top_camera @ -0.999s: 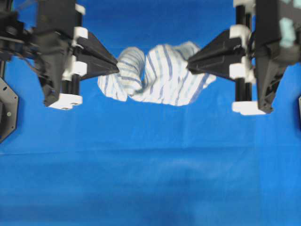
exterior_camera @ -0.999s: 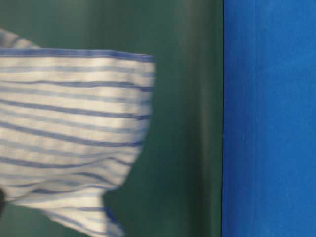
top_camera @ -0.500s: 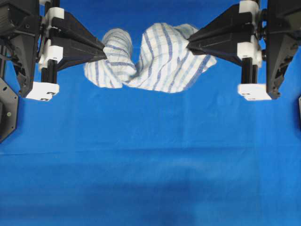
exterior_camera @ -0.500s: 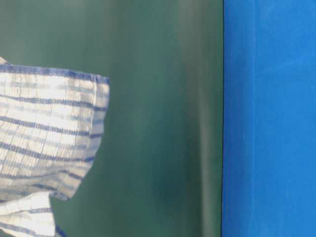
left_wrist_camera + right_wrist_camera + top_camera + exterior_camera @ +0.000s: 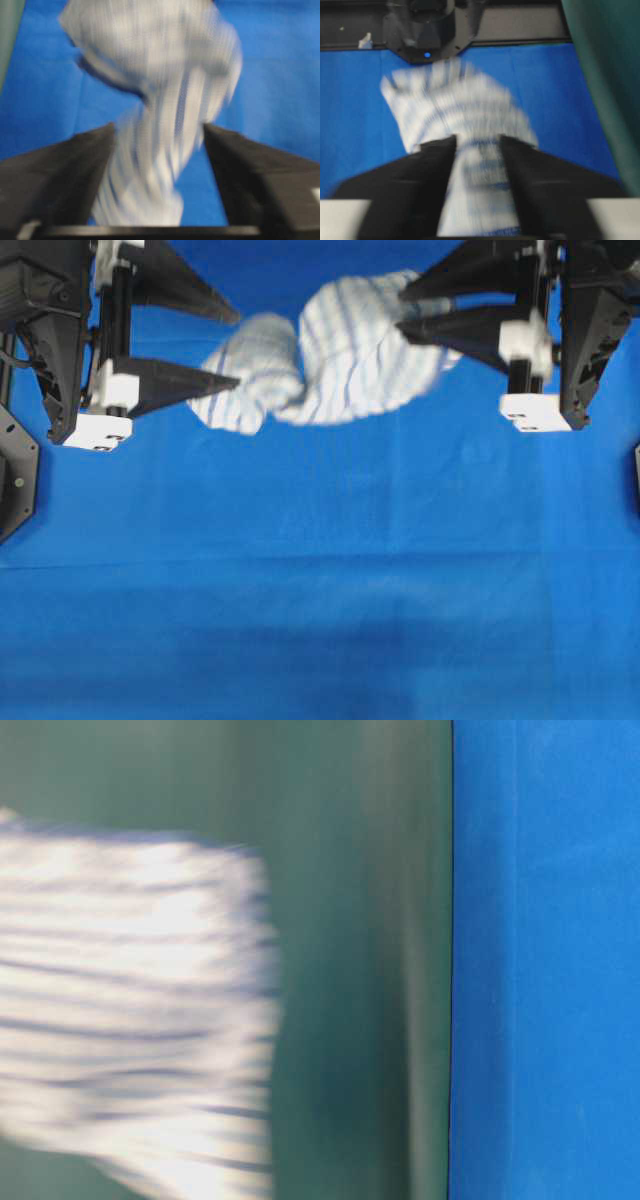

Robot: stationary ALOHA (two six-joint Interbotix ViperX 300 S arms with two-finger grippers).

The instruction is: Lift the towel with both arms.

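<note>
The towel [image 5: 330, 350], white with thin blue stripes, hangs bunched and motion-blurred between the two arms, above the blue table cover [image 5: 320, 590]. My left gripper [image 5: 238, 350] is open, its two black fingers spread wide around the towel's left end. My right gripper [image 5: 400, 312] is also open at the towel's right end. In the left wrist view the towel [image 5: 150, 165] runs loosely through the gap of the left gripper [image 5: 159, 127], with blue cover showing beside it. In the right wrist view the towel [image 5: 470, 110] fills the gap of the right gripper [image 5: 477, 140]. The table-level view shows the blurred towel [image 5: 130, 1020].
The table cover [image 5: 545, 960] spreads under everything. A green backdrop [image 5: 370, 920] stands behind the towel. A black arm base [image 5: 427, 25] sits at the cover's far edge, and a black mount [image 5: 15, 480] sits at the left edge.
Both grippers were shut on the towel's ends and have now spread open. The towel has gone blurred and shifted towards the table cover in the table-level view.
</note>
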